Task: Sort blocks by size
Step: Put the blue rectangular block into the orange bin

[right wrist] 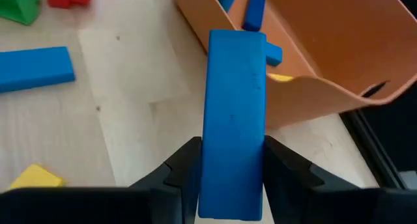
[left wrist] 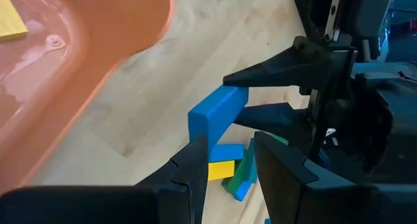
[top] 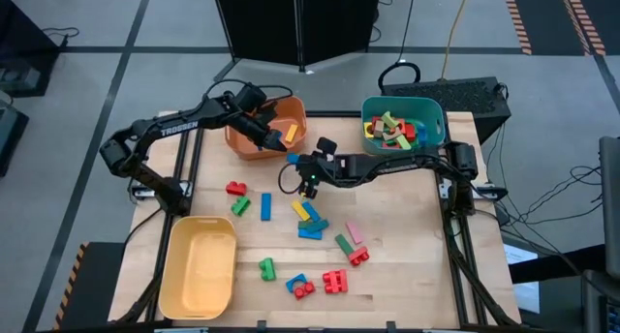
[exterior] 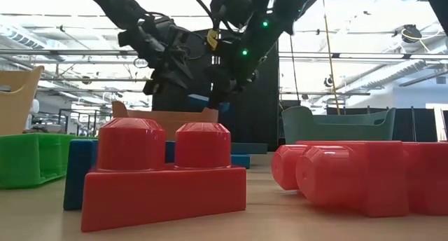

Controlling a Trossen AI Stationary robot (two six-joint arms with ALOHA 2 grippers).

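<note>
My right gripper [top: 302,165] is shut on a flat blue bar [right wrist: 234,107], held in the air near the orange bin's [top: 295,110] near rim. My left gripper [top: 279,144] hangs over that rim, just above the bar's free end [left wrist: 199,136], with its fingers apart [left wrist: 231,178] and nothing between them. I cannot tell whether one of its fingers brushes the bar. More blocks lie on the table: a red one [top: 235,188], a green one [top: 239,206], a blue bar [top: 265,206], a blue-and-yellow cluster [top: 308,217] and red studded bricks [top: 335,281]. My right gripper pinches the blue bar by its two long edges [right wrist: 212,152] at the end nearest the wrist, one finger [right wrist: 182,168] on each edge. The fingers slant down from the table's right and lie along the bar. The bar is lifted clear and points toward the orange bin.
The orange bin holds blue and yellow blocks. A teal bin [top: 438,115] with several blocks stands at the far right, and a yellow bin [top: 176,275] at the near left. In the low view, big red bricks [exterior: 164,174] fill the foreground.
</note>
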